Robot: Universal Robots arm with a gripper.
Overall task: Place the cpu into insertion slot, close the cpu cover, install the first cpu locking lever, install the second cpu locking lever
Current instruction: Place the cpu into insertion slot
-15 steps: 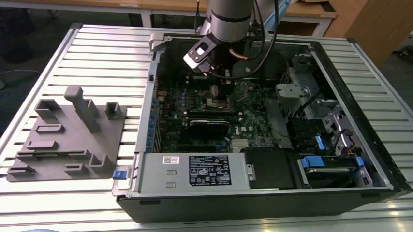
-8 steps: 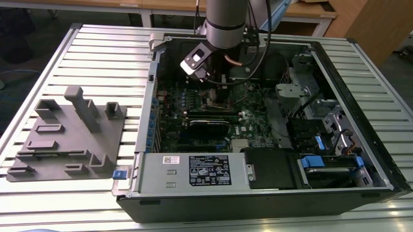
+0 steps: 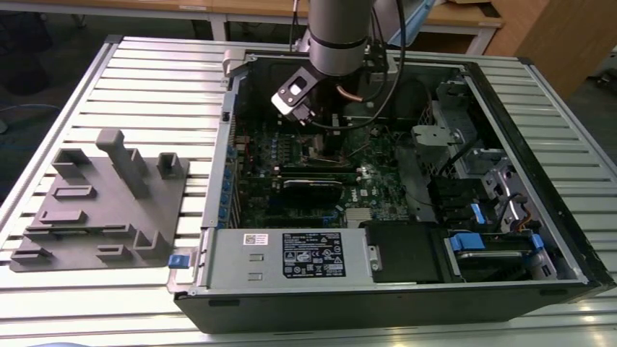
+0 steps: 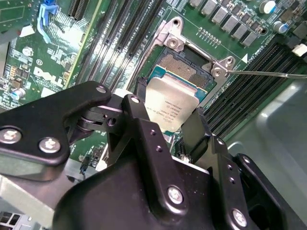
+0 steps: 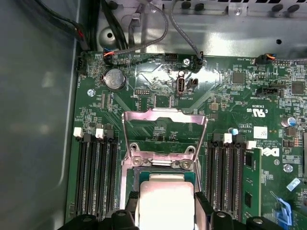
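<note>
- The gripper (image 4: 167, 114) is clamped on the cpu (image 4: 169, 98), gripping two opposite edges.
- The cpu sits just over the insertion slot (image 4: 186, 67).
- The cpu cover (image 5: 165, 114) stands open behind the insertion slot.

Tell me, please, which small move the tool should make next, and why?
Probably lower the tool a little: it grips the cpu over the insertion slot, whose pins partly show, and the cpu cover stands open.

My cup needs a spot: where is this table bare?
Bare slats lie at the exterior view's left, bordered by the grey rack and the computer. Inside the computer it is crowded, where the hand holds the chip.
</note>
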